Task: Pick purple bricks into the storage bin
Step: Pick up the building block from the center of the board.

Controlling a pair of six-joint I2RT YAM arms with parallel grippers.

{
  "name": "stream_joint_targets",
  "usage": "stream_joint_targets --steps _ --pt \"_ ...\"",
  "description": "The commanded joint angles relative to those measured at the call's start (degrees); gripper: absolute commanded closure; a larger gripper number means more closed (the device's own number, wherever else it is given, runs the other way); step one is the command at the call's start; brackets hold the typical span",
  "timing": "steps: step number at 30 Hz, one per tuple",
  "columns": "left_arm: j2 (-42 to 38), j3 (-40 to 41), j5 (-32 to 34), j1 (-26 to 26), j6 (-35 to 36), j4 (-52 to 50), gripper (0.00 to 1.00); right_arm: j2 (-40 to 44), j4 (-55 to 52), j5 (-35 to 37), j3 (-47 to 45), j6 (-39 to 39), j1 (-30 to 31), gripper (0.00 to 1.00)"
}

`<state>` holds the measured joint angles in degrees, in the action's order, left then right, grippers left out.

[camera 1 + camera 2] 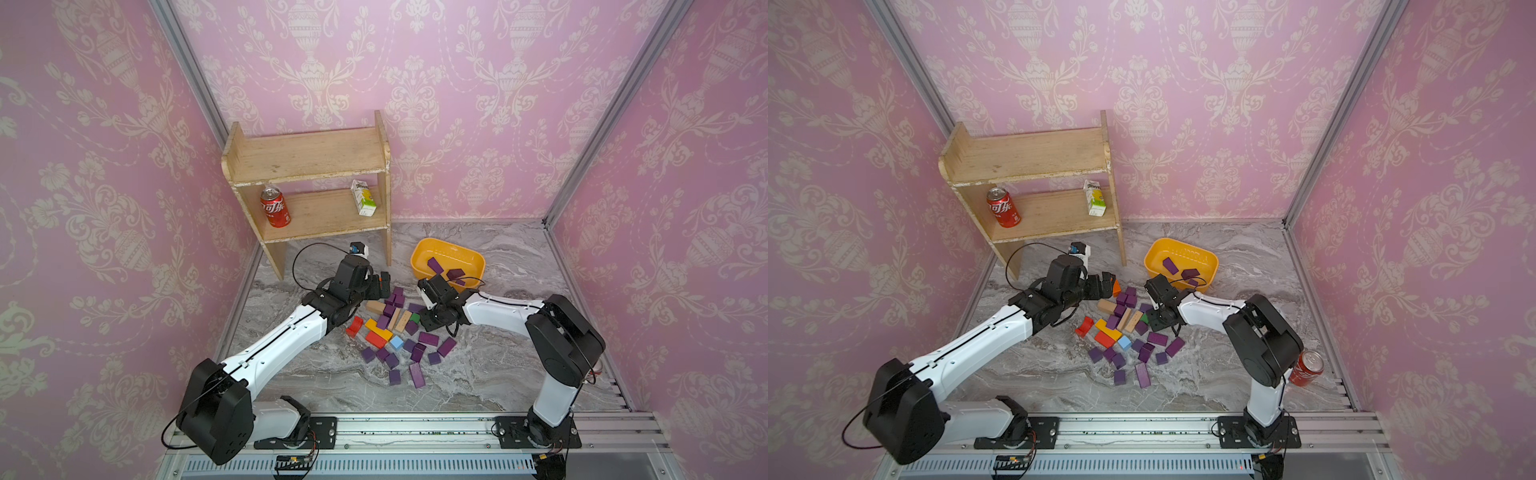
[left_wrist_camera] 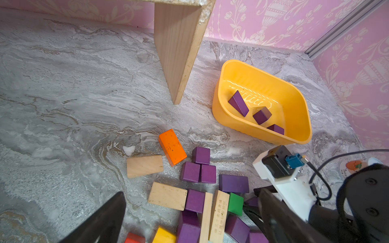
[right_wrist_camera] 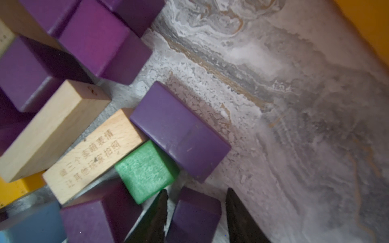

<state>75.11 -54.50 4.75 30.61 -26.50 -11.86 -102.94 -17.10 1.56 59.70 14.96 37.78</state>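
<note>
Left gripper (image 2: 191, 191) wide open over the block pile (image 1: 390, 320). Right gripper (image 3: 197, 190) straddles a purple brick (image 3: 194, 216) on the table (image 3: 294, 105); I can't tell if it's clamped. Three purple bricks (image 2: 239, 104) in storage bin (image 2: 263, 134).

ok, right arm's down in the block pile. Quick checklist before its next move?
1. Right gripper straddles a purple brick: ok, one finger on each side.
2. Jaws clamped on it: cannot tell; thin gaps seem to show on both sides.
3. Neighbours clear: not ok; green block sits close to one finger.
4. Storage bin has room: ok; three purple bricks inside, bare floor left.
5. Left gripper off the route to the bin: probably ok; open, beside the pile, not between brick and bin.
</note>
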Motion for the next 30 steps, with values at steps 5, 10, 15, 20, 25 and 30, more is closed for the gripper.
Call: stream_joint_targets --steps 5,10,15,20,25,30 --pt "0.65 -0.01 -0.99 -0.20 0.62 -0.10 0.01 1.88 -2.39 2.24 -3.34 2.75 0.62 0.56" --pt "0.74 -0.17 -1.48 -0.20 0.78 -0.41 0.01 1.49 -2.25 1.86 -2.99 3.41 1.60 0.74" --pt "0.48 0.10 -1.65 -0.20 0.31 -0.30 0.01 3.97 -3.62 1.33 -2.01 4.42 1.82 0.79" --pt "0.06 -0.11 -1.68 -0.20 0.31 -0.58 0.01 9.73 -6.04 0.56 2.06 3.68 1.75 0.77" --pt "-1.12 -0.05 -1.02 -0.20 0.31 -0.99 0.01 11.03 -8.16 1.78 10.94 -0.90 0.84 0.75" --pt "-2.91 0.27 -0.34 -0.20 0.33 -1.99 0.01 6.18 -10.31 3.63 19.33 -4.53 -1.67 0.77"
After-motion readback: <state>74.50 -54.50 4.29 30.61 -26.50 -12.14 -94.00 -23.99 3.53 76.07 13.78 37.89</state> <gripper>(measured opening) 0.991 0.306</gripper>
